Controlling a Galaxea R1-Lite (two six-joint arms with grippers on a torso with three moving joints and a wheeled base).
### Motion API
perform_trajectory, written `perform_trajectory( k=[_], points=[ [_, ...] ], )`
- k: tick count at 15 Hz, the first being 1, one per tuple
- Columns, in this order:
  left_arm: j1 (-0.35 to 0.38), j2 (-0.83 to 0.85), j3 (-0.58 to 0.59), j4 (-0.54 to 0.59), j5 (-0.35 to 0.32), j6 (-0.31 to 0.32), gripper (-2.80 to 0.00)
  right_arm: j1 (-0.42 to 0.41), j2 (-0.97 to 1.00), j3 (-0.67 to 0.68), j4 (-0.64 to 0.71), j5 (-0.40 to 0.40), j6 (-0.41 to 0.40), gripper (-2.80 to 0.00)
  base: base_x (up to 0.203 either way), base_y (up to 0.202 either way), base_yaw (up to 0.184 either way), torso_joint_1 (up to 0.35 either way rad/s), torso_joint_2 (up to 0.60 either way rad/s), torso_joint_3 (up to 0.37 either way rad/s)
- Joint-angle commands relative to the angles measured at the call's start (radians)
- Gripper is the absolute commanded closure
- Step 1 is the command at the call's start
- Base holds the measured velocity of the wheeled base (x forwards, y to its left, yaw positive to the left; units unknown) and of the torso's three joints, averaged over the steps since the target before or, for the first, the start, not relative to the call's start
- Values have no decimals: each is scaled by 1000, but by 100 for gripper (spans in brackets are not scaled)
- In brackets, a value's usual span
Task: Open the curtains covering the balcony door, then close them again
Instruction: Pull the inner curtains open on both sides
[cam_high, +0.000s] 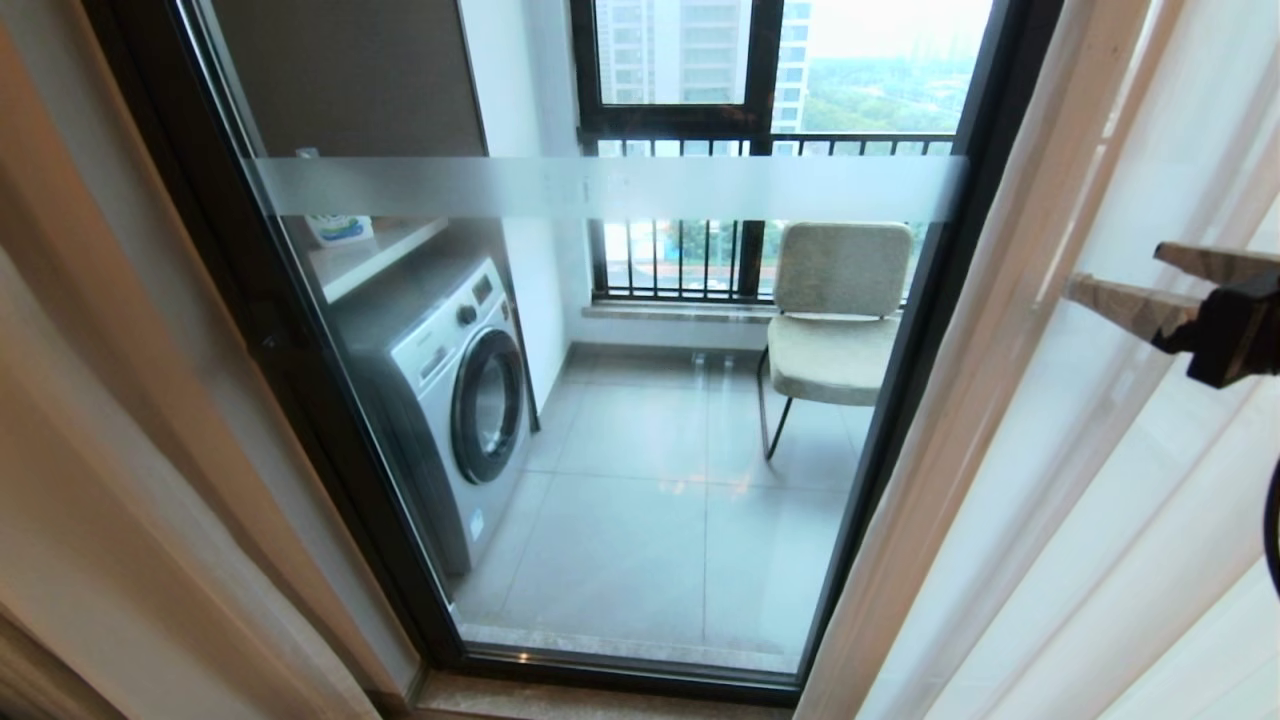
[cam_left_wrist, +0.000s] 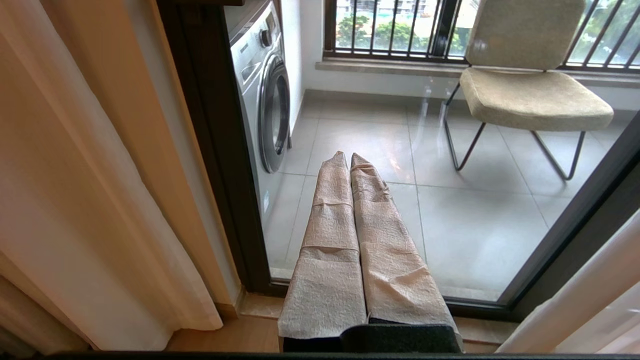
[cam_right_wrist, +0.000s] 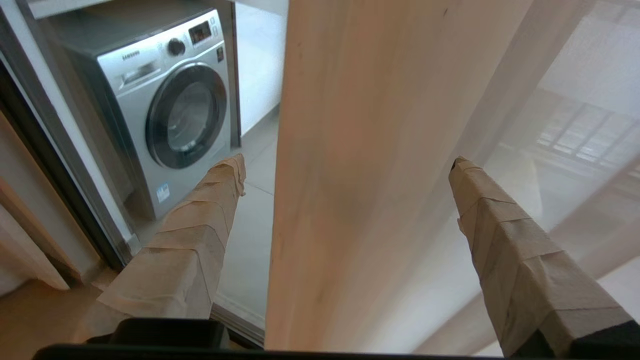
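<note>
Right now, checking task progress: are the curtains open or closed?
Open: the curtains hang bunched at both sides, leaving the balcony door glass uncovered.

Head view: you look down through balcony door (cam_high: 600, 190), close up. Both wrist views face same door from lower; all three share washing machine (cam_high: 450, 390) behind glass.

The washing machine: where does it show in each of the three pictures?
Head view: washing machine lower left of centre, behind the door glass.
Left wrist view: upper middle, partly cut off by the door frame.
Right wrist view: upper left.
Shared landmark: the grey tiled balcony floor beside it.
</note>
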Motion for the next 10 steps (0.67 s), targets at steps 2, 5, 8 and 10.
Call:
perform_trajectory(
  k=[2,5,8,10],
  points=[
    [0,-1,0,0,1,-1,0,4,101,-35,-43,2,74,-280,0,0,0,0,0,0],
    [0,-1,0,0,1,-1,0,5,173,-69,-107,2,134,-280,0,0,0,0,0,0],
    [0,-1,0,0,1,-1,0,5,242,-106,-177,2,178,-280,0,0,0,0,0,0],
    [0,-1,0,0,1,-1,0,4,278,-134,-202,1,192,-280,0,0,0,0,0,0]
  ],
)
